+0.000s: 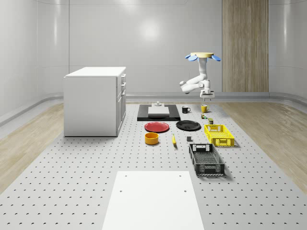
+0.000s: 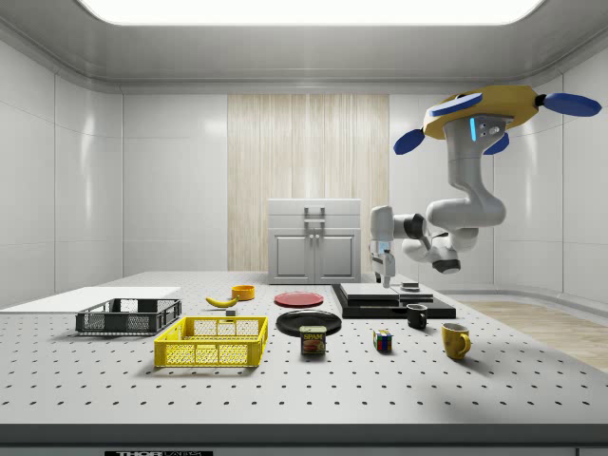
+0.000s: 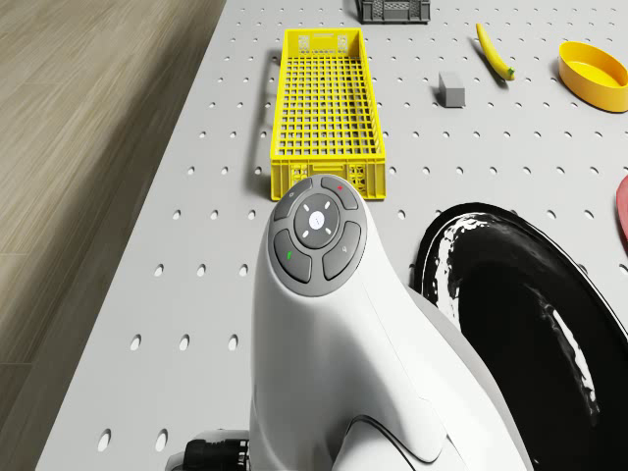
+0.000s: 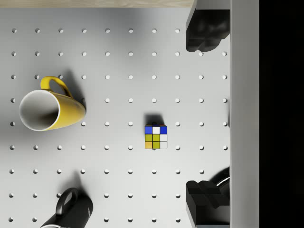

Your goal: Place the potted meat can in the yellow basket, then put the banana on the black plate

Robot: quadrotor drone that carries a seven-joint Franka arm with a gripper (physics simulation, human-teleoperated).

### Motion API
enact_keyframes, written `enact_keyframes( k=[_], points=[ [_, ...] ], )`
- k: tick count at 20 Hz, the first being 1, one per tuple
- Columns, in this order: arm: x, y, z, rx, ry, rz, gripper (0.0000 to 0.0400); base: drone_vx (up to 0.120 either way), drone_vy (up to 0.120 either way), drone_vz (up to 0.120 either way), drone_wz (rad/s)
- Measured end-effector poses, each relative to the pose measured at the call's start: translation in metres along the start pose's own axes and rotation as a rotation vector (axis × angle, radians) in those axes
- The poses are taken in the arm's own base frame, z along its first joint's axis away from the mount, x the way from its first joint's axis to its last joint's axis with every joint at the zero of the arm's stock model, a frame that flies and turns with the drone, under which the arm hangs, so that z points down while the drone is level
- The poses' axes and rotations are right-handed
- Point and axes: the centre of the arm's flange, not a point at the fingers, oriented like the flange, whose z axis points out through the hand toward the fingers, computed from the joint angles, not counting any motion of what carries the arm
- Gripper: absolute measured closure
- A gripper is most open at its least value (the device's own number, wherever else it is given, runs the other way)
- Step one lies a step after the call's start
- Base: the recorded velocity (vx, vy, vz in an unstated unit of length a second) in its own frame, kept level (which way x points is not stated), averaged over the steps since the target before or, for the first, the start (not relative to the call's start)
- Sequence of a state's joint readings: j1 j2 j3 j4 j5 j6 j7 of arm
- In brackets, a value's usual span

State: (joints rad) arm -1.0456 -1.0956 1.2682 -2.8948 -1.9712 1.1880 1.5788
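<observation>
**Drone hovering over far table end; can and banana untouched**

Whole-scene view: The drone (image 1: pixel 202 56) hovers above the far right part of the perforated table (image 1: pixel 86 177), well clear of its surface. The arm (image 1: pixel 197 81) hangs from it, bends toward the view's left, then turns down to the gripper (image 1: pixel 206 97), which sits above a yellow mug (image 1: pixel 204 109). The potted meat can (image 1: pixel 210 120) stands just beyond the far end of the yellow basket (image 1: pixel 219 135). The banana (image 1: pixel 173 139) lies between an orange bowl (image 1: pixel 151 138) and that basket, nearer than the black plate (image 1: pixel 188 125). A red plate (image 1: pixel 157 127) lies beside the black one.

Side view: The can (image 2: pixel 313 340) is a small upright tin with a dark label and yellow lettering, standing just to the right of the yellow basket (image 2: pixel 212 341) and in front of the black plate (image 2: pixel 308 322). The banana (image 2: pixel 221 301) lies behind the basket. The gripper (image 2: pixel 387 276) points down, held high above the table, holding nothing.

Drone view: The arm's white link (image 3: pixel 334 334) with its button pad is in the foreground; beyond it lie the yellow basket (image 3: pixel 325 108), the black plate (image 3: pixel 530 334) and the banana (image 3: pixel 494 51), which is slim, yellow and slightly curved.

Wrist view: The two dark fingers (image 4: pixel 203 31) stand spread wide, with nothing between them. Below are a colour cube (image 4: pixel 156 137), the yellow mug (image 4: pixel 47 108) standing upright and a black mug (image 4: pixel 71 211).
</observation>
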Motion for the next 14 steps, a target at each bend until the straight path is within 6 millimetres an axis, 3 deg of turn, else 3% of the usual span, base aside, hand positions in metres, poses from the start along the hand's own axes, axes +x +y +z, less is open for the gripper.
enact_keyframes(
  k=[14],
  points=[
    [-0.0006, -0.0006, -0.0001, -0.006, 0.006, 0.000, 0.0000, 0.120, 0.000, -0.120, 0.000]
  ],
)
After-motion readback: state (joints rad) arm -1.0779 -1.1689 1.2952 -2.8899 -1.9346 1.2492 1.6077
